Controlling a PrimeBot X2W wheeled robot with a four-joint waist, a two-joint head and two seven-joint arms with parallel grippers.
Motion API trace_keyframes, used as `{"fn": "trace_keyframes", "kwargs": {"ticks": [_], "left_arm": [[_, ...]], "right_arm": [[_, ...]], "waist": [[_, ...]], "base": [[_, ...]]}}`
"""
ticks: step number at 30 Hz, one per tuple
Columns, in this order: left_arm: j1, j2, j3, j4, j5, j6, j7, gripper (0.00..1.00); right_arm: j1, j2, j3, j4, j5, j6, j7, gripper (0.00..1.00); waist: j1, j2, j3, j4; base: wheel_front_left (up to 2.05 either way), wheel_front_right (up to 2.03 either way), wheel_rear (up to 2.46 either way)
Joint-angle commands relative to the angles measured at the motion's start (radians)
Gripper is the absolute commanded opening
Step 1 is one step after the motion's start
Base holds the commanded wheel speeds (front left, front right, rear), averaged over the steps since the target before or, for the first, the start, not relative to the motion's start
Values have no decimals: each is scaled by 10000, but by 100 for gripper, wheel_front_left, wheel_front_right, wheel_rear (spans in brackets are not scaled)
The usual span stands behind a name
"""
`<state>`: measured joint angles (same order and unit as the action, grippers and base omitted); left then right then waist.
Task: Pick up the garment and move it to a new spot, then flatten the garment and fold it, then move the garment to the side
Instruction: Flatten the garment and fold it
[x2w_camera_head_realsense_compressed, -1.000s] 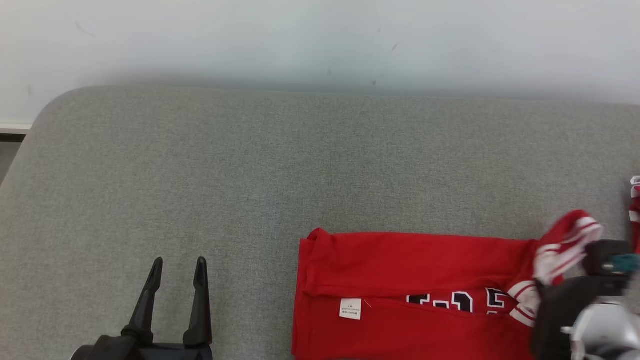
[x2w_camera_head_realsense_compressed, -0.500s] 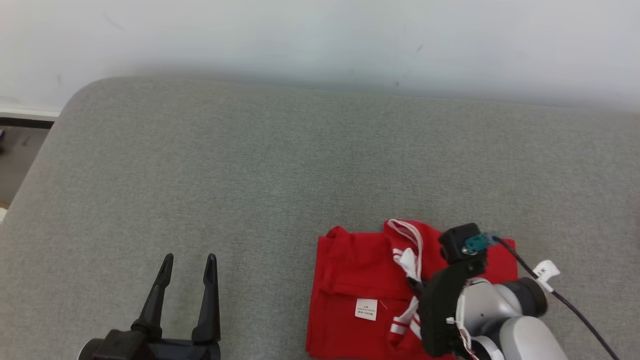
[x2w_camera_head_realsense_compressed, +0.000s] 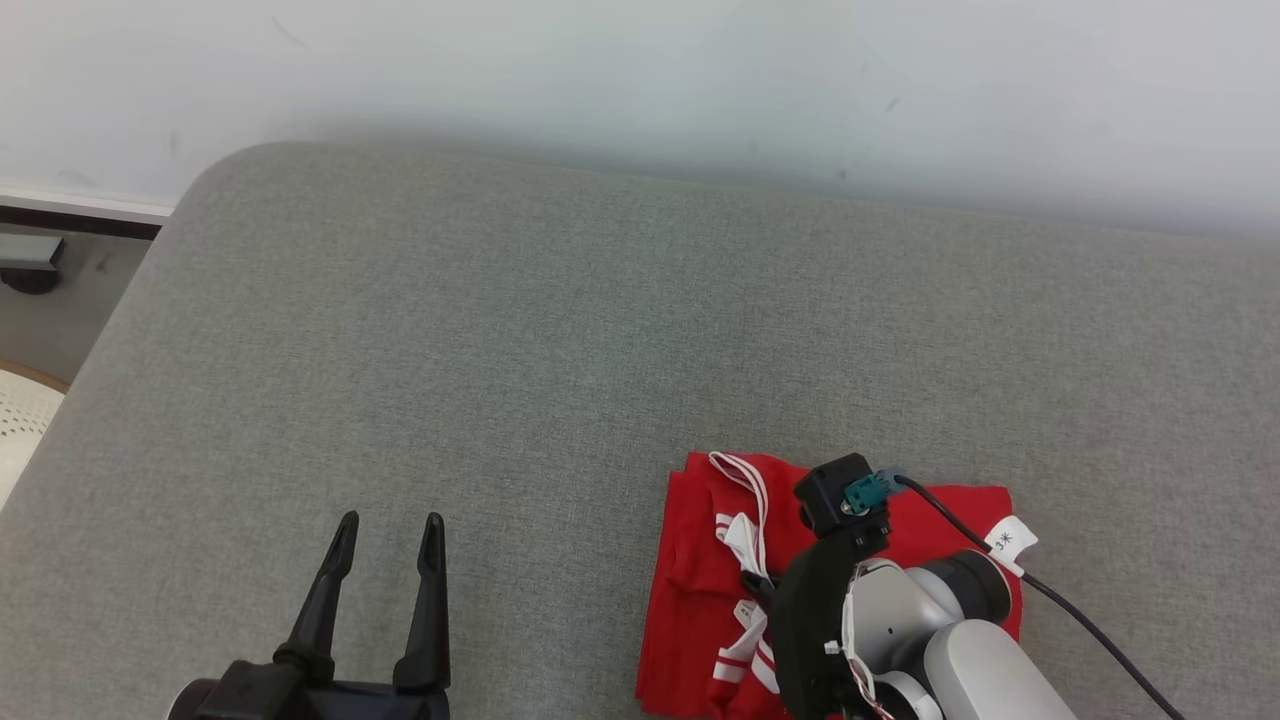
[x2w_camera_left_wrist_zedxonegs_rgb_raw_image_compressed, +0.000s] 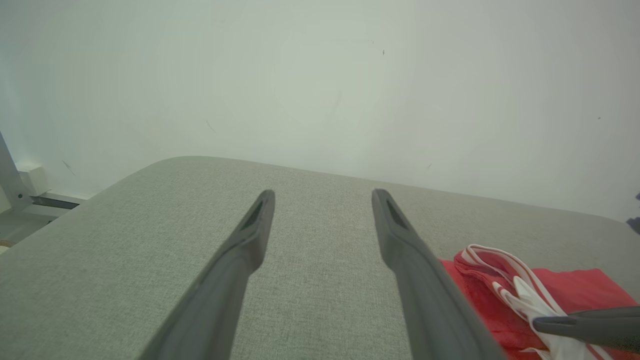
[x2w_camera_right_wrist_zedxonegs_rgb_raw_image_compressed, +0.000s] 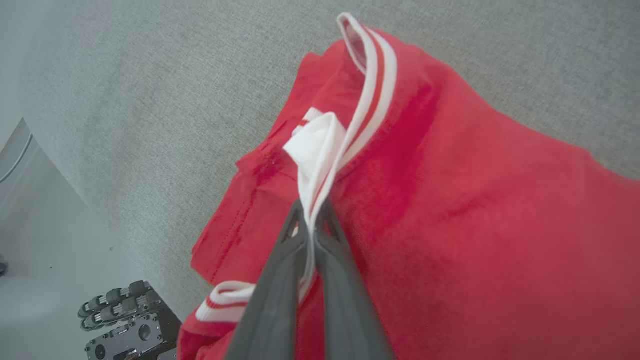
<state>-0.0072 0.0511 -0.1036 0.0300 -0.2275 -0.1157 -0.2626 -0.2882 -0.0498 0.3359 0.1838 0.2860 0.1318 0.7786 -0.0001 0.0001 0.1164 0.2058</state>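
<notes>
1. My right gripper (x2w_camera_right_wrist_zedxonegs_rgb_raw_image_compressed: 311, 212) is clamped on the garment (x2w_camera_right_wrist_zedxonegs_rgb_raw_image_compressed: 475, 225). Its two fingers are pressed together, with a strip of the striped trim (x2w_camera_right_wrist_zedxonegs_rgb_raw_image_compressed: 372, 70) pinched between the tips.
2. The garment is bright red cloth, doubled over on itself into a compact, roughly rectangular bundle. A stitched hem runs along its layered left edge in my right wrist view.
3. The trim is white with a red line through it. It rises from the pinch in a narrow loop above the red cloth, and a bunched white piece sits against it. A second striped band shows at the bundle's near edge.
4. The garment (x2w_camera_head_realsense_compressed: 690, 590) lies on the grey cushion (x2w_camera_head_realsense_compressed: 500, 350), toward the near right in the head view. It is partly under my right wrist and well short of the wall (x2w_camera_head_realsense_compressed: 640, 70).
5. My left gripper (x2w_camera_head_realsense_compressed: 390, 528) has its fingers spread and holds nothing. It sits over bare cushion, well apart from the garment's left edge.
</notes>
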Motion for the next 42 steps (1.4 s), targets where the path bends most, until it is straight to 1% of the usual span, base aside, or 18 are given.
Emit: {"fn": "trace_keyframes", "kwargs": {"ticks": [1,13,14,15,16,19,22,26,29,32,36,38,39,40,42], "left_arm": [[37,-13,-21,30,-16,-38,-30,100],[140,-13,-60,-5,43,-13,-30,100],[139,-13,-70,-3,48,-14,-30,100],[136,-13,-78,-6,52,-14,-30,100],[133,-13,-84,-10,48,-11,-30,100],[137,-13,-87,-9,50,18,-30,100],[124,-13,-85,1,69,64,-30,100],[140,-12,-53,2,97,83,-30,100],[203,-13,-31,-32,105,90,-30,100],[266,-13,-18,-78,107,105,-30,100],[250,-12,-21,-148,81,143,-30,100],[203,-13,-56,-189,51,154,-30,100],[167,-13,-75,-203,30,162,-30,100],[124,-13,-96,-217,12,171,-30,100],[80,-12,-118,-225,-14,175,-30,100]], "right_arm": [[-86,-10,41,53,37,-26,-54,0],[-408,-9,434,769,421,-26,-464,0],[-416,-9,498,796,507,-26,-542,26],[-419,-9,577,820,626,-26,-613,97],[-422,-7,622,835,786,-26,-712,100],[-617,-15,667,746,1283,-26,-1031,100],[-734,-10,601,704,1448,-26,-1320,100],[-898,-18,138,374,1483,-26,-1727,100],[-877,-13,-410,115,1086,-26,-1969,100],[-523,-12,-928,-124,437,-26,-1907,100],[-21,-9,-1095,-273,-123,-26,-1705,100],[218,-10,-1039,-225,-245,-26,-1692,38],[305,-10,-971,-175,-245,-26,-1725,5],[354,-9,-864,-126,-242,-26,-1743,0],[377,-6,-714,-65,-209,-26,-1761,0]], "waist": [[1,-1,-14,21],[1,-1,-67,108],[1,-1,-64,111],[1,-1,-62,111],[1,-1,-59,110],[1,-1,-66,81],[1,-1,-96,42],[1,-1,-175,-40],[1,-1,-226,-112],[1,-1,-274,-175],[1,-1,-244,-227],[1,-1,-187,-215],[1,-1,-143,-199],[1,-1,-92,-177],[1,-1,-42,-146]], "base": [[0,0,0],[0,0,0],[0,0,0],[0,0,0],[0,0,0],[0,0,0],[0,0,0],[0,0,0],[0,0,0],[0,0,0],[0,0,0],[0,0,0],[0,0,0],[0,0,0],[0,0,0]]}}
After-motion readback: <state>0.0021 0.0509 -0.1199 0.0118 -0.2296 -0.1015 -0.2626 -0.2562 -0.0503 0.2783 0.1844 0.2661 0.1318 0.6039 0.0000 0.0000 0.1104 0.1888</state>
